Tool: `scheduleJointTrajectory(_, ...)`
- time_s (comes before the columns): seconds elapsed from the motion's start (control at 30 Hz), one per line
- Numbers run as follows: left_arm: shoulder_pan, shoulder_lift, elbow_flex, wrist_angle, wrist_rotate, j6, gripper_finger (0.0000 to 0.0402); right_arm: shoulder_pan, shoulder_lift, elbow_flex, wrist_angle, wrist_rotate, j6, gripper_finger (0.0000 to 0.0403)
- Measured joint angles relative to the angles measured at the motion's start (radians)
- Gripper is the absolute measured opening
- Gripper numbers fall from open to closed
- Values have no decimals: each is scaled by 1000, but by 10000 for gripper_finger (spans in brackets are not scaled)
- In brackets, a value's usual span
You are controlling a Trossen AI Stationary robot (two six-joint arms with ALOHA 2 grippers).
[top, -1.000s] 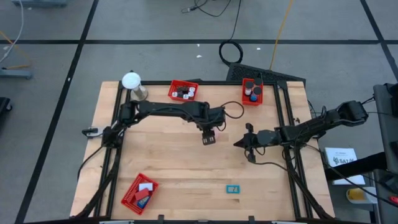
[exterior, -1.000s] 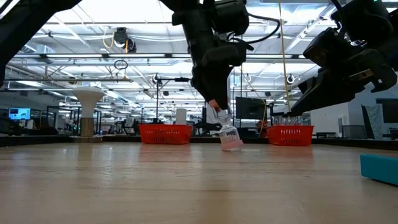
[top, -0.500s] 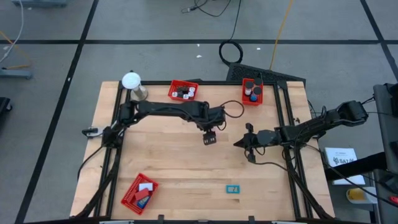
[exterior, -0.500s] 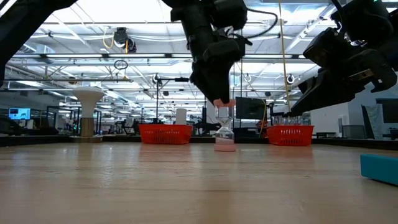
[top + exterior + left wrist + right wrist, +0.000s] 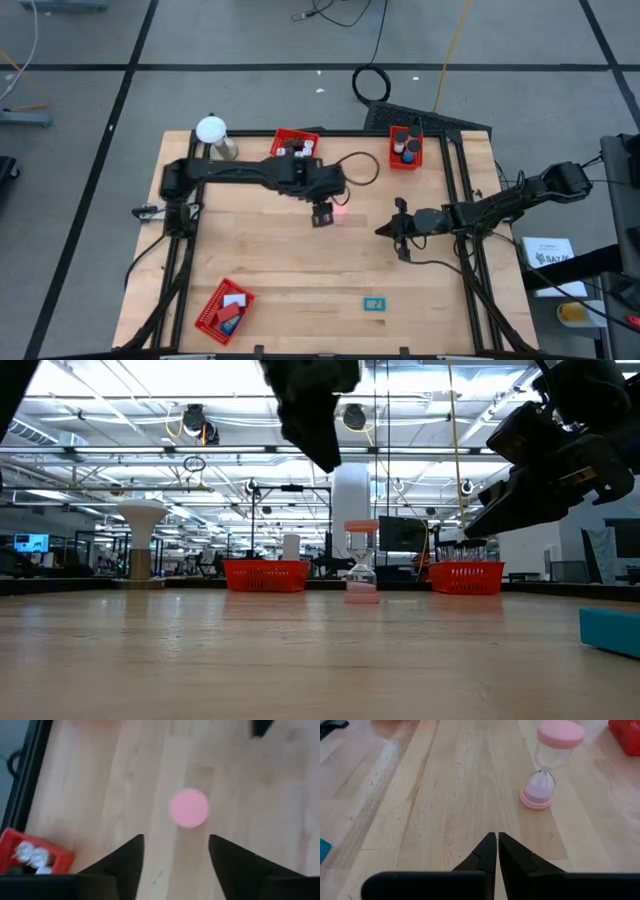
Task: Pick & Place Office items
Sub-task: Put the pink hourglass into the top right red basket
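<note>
A pink hourglass (image 5: 340, 213) stands upright and alone near the middle of the wooden surface (image 5: 280, 270), its pink cap seen end-on in the left wrist view (image 5: 188, 808) and its full shape clear in the right wrist view (image 5: 551, 762). The left gripper (image 5: 321, 215) hangs just at the hourglass's 9 o'clock in the high view, jaws spread and empty, lifted clear above the timer in the low view (image 5: 361, 563). The right gripper (image 5: 399, 231) waits at the hourglass's 3 o'clock, apart from it, jaws pressed together on nothing. A red tray (image 5: 295, 146) of small black and white items sits at the surface's 12 o'clock edge, a second red tray (image 5: 405, 147) holding dark rolls toward 1 o'clock, and a third red tray (image 5: 222, 311) with a white and a blue piece at 7 o'clock. A teal block (image 5: 374, 304) lies flat toward 5 o'clock. A white ball on a stand (image 5: 212, 132) stands at 11 o'clock.
</note>
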Motion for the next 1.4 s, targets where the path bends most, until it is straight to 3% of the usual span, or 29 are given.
scheduleJointTrajectory(0.17,-51,-199,-346,304,0,-16,160,0,0,0,29,28,15,34)
scheduleJointTrajectory(0.37,-113,-444,-852,924,-9,-47,103,0,0,0,135,111,24,70)
scheduleJointTrajectory(0.53,-129,-534,-1178,1438,-25,-61,83,-2,16,4,221,246,61,122)
scheduleJointTrajectory(0.63,-123,-537,-1314,1667,-27,-70,77,-15,16,50,174,311,96,164)
scheduleJointTrajectory(0.87,-101,-537,-1486,1937,-71,-76,76,-100,38,332,-252,331,205,253)
scheduleJointTrajectory(0.97,-95,-537,-1507,1963,-71,-83,76,-126,92,450,-400,278,210,277)
scheduleJointTrajectory(1.1,-97,-537,-1507,1955,-69,-108,76,-153,199,577,-459,154,173,300)
scheduleJointTrajectory(1.4,-97,-537,-1507,1954,-62,-106,76,-181,422,743,-575,40,35,346)
